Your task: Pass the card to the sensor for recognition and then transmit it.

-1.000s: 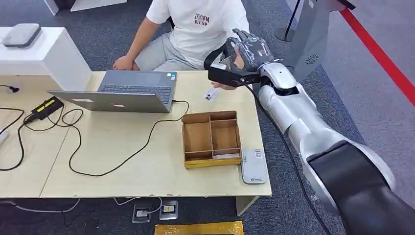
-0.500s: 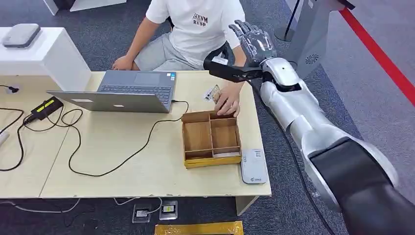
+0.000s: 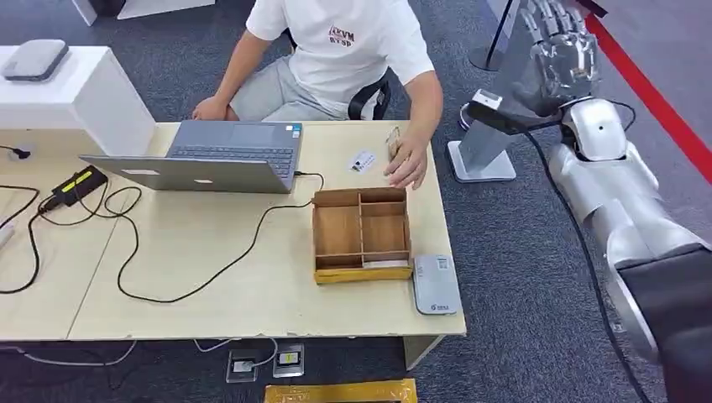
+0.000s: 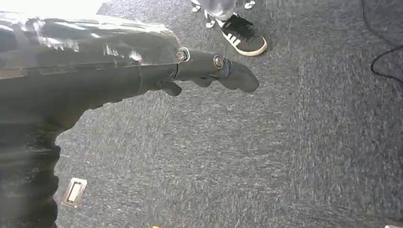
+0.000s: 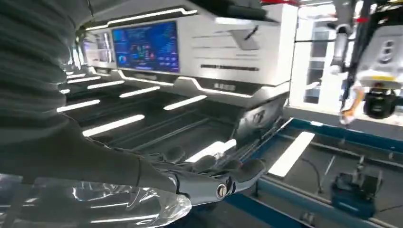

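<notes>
Ok, I see the right hand (image 3: 561, 57) raised high beyond the table's (image 3: 252, 277) far right corner, fingers extended upward and spread, holding nothing. The left hand (image 4: 209, 71) hangs over carpet, fingers loosely apart, empty. A person's hand (image 3: 407, 164) holds the card (image 3: 393, 141) near the table's back edge; another card (image 3: 363, 161) lies just beside it

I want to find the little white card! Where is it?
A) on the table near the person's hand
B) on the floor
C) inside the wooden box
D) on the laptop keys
A: the card lies flat on the table, beside the person's hand.
</notes>
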Controlling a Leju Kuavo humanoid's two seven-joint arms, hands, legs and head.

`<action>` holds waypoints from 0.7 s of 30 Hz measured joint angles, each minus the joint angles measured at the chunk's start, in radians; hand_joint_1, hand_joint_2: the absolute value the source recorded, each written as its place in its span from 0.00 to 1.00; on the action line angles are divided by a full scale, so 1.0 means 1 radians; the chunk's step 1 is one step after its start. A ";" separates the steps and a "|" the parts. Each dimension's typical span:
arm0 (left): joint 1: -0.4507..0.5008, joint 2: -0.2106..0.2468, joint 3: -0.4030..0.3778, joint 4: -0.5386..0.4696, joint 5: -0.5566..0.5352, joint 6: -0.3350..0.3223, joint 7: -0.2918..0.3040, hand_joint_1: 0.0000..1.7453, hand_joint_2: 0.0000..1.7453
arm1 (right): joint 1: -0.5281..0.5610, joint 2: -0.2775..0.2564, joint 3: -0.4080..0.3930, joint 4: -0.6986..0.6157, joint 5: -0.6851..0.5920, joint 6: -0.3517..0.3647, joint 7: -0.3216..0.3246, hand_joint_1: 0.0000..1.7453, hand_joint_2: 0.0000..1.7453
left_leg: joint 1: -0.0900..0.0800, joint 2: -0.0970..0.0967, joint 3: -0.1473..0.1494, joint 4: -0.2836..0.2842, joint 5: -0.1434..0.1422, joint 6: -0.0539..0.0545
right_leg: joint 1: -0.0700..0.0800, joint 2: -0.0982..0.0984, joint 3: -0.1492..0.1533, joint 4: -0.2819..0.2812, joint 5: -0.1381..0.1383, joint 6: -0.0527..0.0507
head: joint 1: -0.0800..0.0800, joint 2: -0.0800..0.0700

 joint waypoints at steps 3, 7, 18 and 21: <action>0.004 0.000 0.006 0.000 0.018 0.019 0.018 0.00 1.00 | 0.017 -0.114 -0.024 0.004 -0.028 -0.014 0.057 0.00 1.00 | 0.000 -0.005 -0.001 0.001 0.000 0.000 | 0.000 -0.005 0.000 0.000 0.000 0.000 | 0.002 0.000; 0.013 -0.001 0.020 0.001 0.038 0.038 0.025 0.00 1.00 | 0.084 -0.279 -0.116 0.005 -0.042 -0.020 0.073 0.00 1.00 | 0.000 -0.007 -0.004 0.001 -0.001 0.002 | 0.000 -0.006 0.001 0.000 0.000 0.000 | 0.002 0.000; 0.007 -0.008 0.047 0.001 0.067 0.067 0.016 0.00 1.00 | 0.303 -0.503 -0.399 0.005 -0.015 -0.020 0.100 0.00 1.00 | 0.000 -0.002 -0.003 0.001 -0.002 0.004 | 0.001 -0.003 0.000 0.000 0.000 0.000 | 0.001 0.000; 0.005 -0.013 0.052 0.001 0.071 0.077 0.016 0.00 1.00 | 0.382 -0.526 -0.482 0.005 -0.040 -0.020 0.112 0.00 1.00 | 0.001 -0.002 -0.003 0.001 -0.002 0.004 | 0.001 -0.003 0.000 0.000 0.000 0.000 | 0.001 0.000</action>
